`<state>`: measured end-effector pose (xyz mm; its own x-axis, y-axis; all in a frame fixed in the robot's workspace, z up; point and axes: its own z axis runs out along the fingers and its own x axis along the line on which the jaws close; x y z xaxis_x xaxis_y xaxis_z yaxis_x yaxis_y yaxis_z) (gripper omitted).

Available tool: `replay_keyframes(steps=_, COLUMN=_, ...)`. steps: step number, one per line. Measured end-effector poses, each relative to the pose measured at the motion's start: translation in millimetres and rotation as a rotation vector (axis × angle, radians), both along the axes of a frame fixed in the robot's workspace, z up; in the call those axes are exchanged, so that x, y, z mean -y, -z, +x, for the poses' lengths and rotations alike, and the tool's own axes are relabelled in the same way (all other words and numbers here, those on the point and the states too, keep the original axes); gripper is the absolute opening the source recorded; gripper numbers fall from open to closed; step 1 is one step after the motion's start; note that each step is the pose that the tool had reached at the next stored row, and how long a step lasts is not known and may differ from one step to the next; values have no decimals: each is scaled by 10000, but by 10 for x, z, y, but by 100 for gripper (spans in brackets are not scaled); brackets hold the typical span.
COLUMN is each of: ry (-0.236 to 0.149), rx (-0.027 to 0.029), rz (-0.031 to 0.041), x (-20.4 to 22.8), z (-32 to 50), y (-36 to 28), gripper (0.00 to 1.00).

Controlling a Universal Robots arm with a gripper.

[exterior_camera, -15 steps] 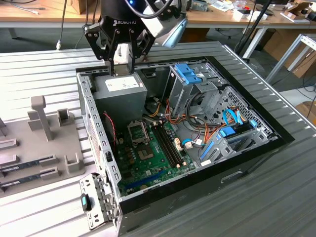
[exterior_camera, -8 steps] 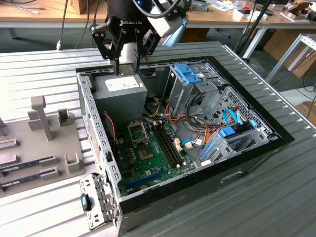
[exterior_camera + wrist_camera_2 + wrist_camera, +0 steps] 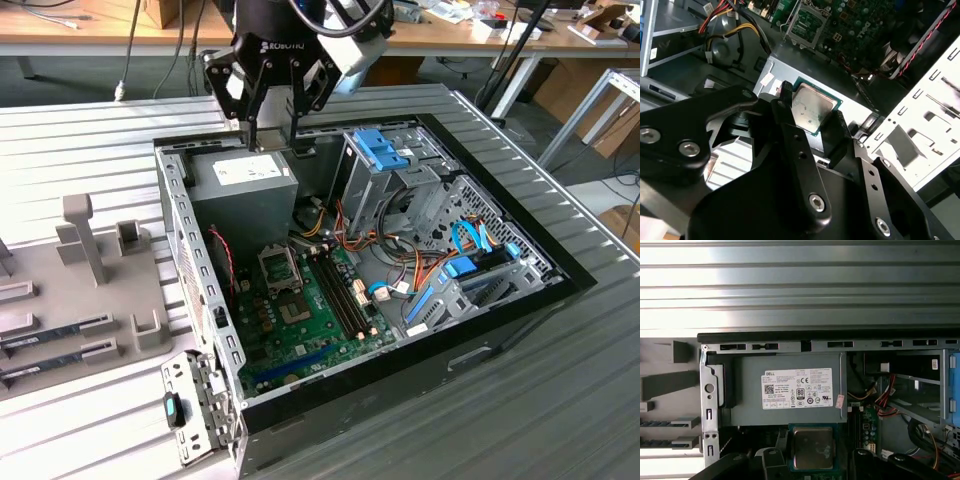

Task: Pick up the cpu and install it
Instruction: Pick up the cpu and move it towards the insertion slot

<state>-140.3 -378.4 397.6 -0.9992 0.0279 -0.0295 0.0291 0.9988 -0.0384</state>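
The cpu (image 3: 812,106), a silver-grey square with a thin green rim, sits flat between my two black fingers (image 3: 786,96), with my gripper (image 3: 813,107) shut on its edges. The first wrist view shows the cpu (image 3: 812,447) just in front of the grey power-supply box (image 3: 790,390). In the exterior view my gripper (image 3: 272,140) hangs over the power-supply box (image 3: 245,182) at the back of the open computer case. The motherboard's open socket (image 3: 278,268) lies lower inside the case, and the second wrist view shows that socket (image 3: 807,22) beyond the cpu.
Memory slots (image 3: 345,295) stand beside the socket on the green motherboard (image 3: 300,330). A drive cage with blue tabs (image 3: 385,150) and bundled cables (image 3: 400,250) take up the exterior view's right of the case. A grey fixture tray (image 3: 80,270) lies outside, at the exterior view's left.
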Motion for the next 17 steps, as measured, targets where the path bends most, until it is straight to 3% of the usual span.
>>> replay_keyframes(steps=12, ry=0, rx=1, rz=1, x=4, z=123, y=7, gripper=47)
replay_keyframes(steps=17, ry=0, rx=1, rz=0, x=34, z=139, y=13, gripper=47)
